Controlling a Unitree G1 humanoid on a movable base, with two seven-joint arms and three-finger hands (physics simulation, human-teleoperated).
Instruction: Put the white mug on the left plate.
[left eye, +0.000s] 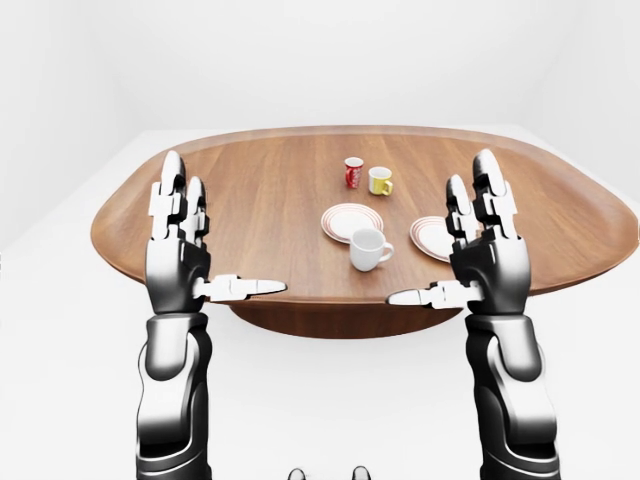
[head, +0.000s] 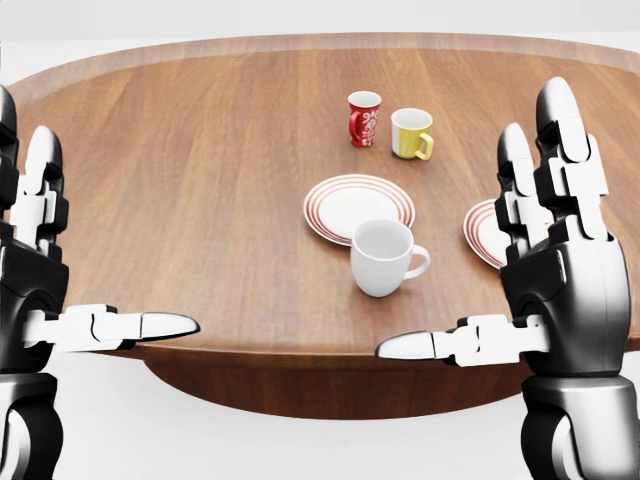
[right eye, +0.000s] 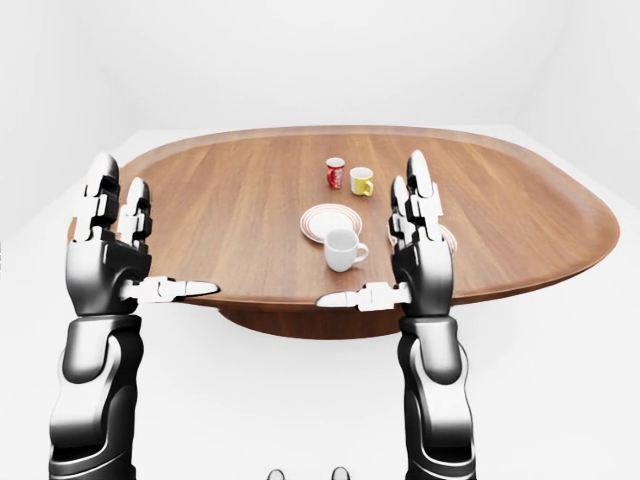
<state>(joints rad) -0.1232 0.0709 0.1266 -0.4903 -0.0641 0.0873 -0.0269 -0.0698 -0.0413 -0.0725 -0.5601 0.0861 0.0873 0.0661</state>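
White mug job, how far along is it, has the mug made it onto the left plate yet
Nothing is done yet. The white mug stands on the table at the left plate's near edge, not on it. Nothing is in hand: the left robot hand and the right robot hand are both open and raised near the table edge. Reaching, grasping, lifting and placing the mug all remain.

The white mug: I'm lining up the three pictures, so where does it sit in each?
Left-eye view: white mug, just right of centre.
Head view: right of centre, handle pointing right.
Right-eye view: near centre, left of the right robot hand.
Shared landmark: the left plate, touching or nearly touching the mug's upper edge.
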